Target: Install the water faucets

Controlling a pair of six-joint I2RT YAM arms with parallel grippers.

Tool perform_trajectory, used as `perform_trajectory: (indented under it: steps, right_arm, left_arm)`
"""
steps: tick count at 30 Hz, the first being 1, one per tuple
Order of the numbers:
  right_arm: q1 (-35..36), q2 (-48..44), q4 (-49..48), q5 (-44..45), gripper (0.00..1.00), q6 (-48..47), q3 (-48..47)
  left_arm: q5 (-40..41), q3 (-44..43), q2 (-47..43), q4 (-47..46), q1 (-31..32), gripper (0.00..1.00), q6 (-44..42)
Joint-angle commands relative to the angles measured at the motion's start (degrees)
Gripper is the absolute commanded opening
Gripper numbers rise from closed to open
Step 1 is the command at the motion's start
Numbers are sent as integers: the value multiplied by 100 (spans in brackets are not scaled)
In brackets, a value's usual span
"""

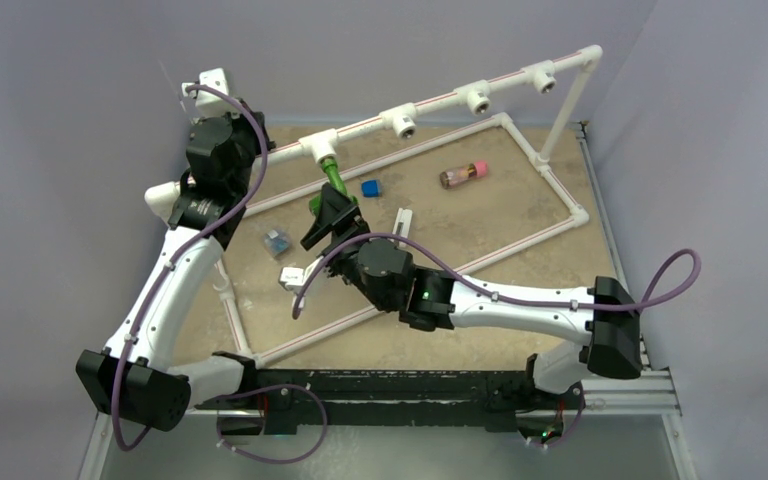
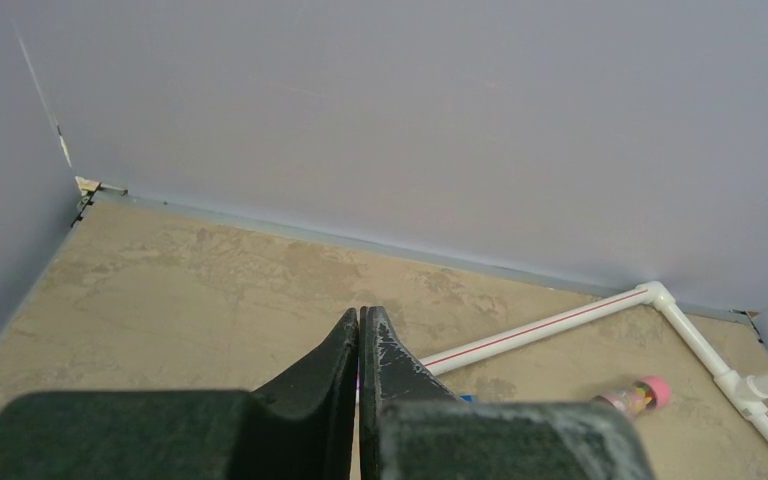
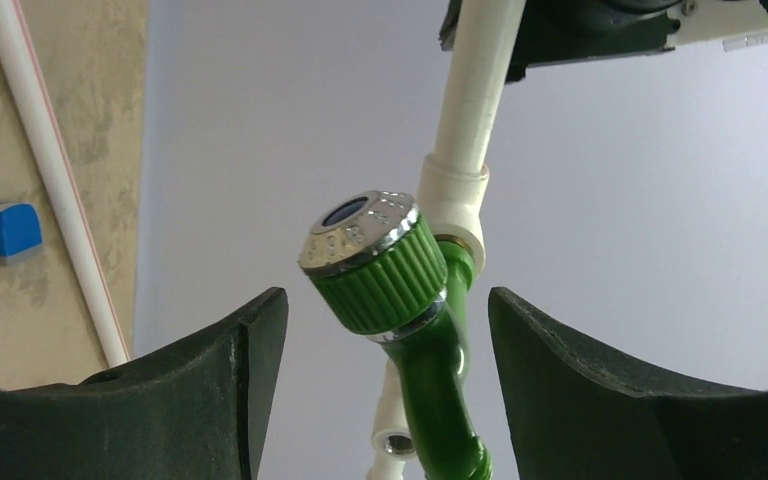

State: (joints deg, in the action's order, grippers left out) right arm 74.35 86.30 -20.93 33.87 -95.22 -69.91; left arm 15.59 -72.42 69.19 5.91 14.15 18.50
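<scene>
Your faucet [image 3: 390, 270] hangs from a tee [image 3: 457, 205] of the pipe [image 1: 440, 100], above the counter [image 1: 480, 220]. Your right jaws stand spread either side of it, not touching; your left jaws are pressed together.

Layout of the work surface [image 1: 480, 235]: a raised pipe [image 1: 440, 102] runs across the back from left to right, standing above a pipe frame [image 1: 557, 185] that lies flat on the surface. Four fittings sit along the raised pipe. The faucet [image 1: 332, 175] is joined to the leftmost fitting [image 1: 320, 148]. The right tool [image 3: 387, 300] is just in front of it, one finger on either side, neither touching. The left tool [image 2: 360, 322] is near the raised pipe's left end. Inside the frame, a small block [image 1: 370, 187] lies just right of the faucet. A bottle [image 1: 463, 173] lies on its side farther right, and a small part [image 1: 277, 241] lies left of the right tool.
</scene>
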Motion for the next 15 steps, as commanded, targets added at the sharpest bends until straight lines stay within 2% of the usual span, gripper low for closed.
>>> perform_trajectory:
  steps: [1, 5, 8, 15]
  right_arm:
    - [-139, 71, -608, 142, 74, -252, -297]
    - [-207, 151, -741, 140, 68, -234, -295]
    - [-227, 212, -840, 179, 59, -205, -295]
    - [-228, 281, -1213, 578, 12, 116, -283]
  left_arm:
    - [-92, 446, 261, 1302, -35, 0, 22]
    - [-83, 446, 255, 1307, -35, 0, 22]
    - [-75, 448, 259, 1303, -35, 0, 22]
    - [-74, 440, 262, 1294, -35, 0, 22]
